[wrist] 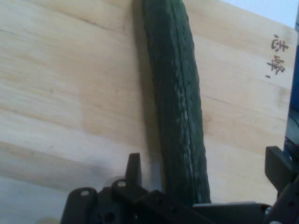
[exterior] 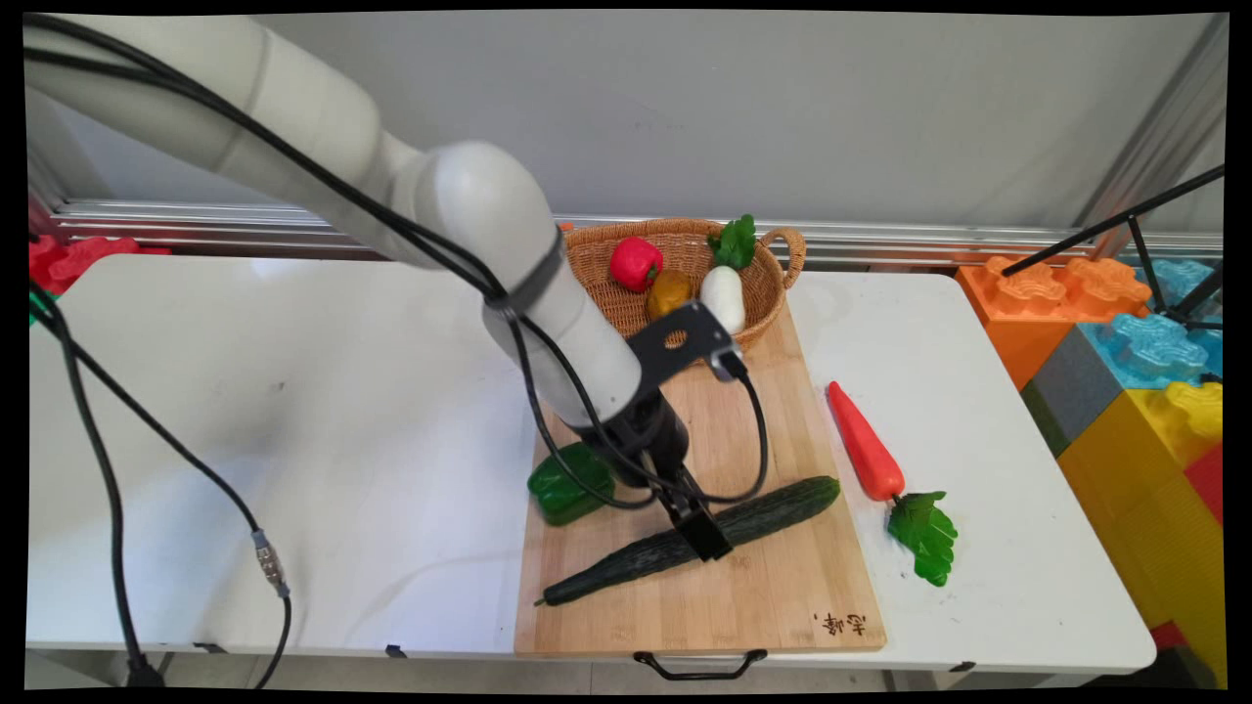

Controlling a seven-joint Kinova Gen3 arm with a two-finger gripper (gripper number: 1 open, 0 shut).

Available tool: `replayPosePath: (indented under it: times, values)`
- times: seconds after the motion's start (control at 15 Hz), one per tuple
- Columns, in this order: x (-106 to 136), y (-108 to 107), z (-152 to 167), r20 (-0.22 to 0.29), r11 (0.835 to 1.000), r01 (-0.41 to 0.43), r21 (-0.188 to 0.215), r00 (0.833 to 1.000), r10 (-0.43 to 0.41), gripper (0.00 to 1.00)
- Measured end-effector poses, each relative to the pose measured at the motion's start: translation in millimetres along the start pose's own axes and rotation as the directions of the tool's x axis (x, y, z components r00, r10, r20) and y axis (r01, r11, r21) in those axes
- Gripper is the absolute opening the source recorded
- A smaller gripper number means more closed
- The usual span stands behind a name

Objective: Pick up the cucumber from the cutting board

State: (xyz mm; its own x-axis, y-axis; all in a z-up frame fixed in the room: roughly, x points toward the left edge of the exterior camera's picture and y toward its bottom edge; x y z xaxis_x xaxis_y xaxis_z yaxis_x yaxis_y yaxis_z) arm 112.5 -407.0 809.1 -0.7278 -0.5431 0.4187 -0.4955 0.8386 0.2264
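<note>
A long dark green cucumber [exterior: 782, 508] [wrist: 175, 93] lies slantwise on the wooden cutting board [exterior: 763, 606] [wrist: 70, 93]. My gripper [exterior: 700, 528] [wrist: 205, 163] is down over its middle, open. One finger [wrist: 133, 165] stands close to one side of the cucumber; the other finger [wrist: 279, 164] stands well off the opposite side. A green bell pepper [exterior: 569, 484] sits at the board's left edge, just beside my wrist.
A wicker basket [exterior: 606, 284] at the board's far end holds a red pepper [exterior: 636, 262], a brown potato [exterior: 668, 291] and a white radish [exterior: 724, 295]. An orange carrot [exterior: 866, 448] lies on the table right of the board. Big coloured blocks [exterior: 1125, 362] stand at the right.
</note>
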Motion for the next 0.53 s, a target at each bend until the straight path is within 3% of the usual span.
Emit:
replayPosePath:
  times: [0.4, 0.47, 0.53]
  values:
    - [-2, 2, 33, 0.003, 1.0, -0.001, 0.013, 1.0, 0.001, 1.0]
    - [-2, 1, 36, 0.004, 1.0, -0.004, 0.017, 1.0, 0.004, 0.0]
    - [-2, 1, 39, 0.006, 1.0, -0.008, 0.021, 1.0, 0.008, 0.0]
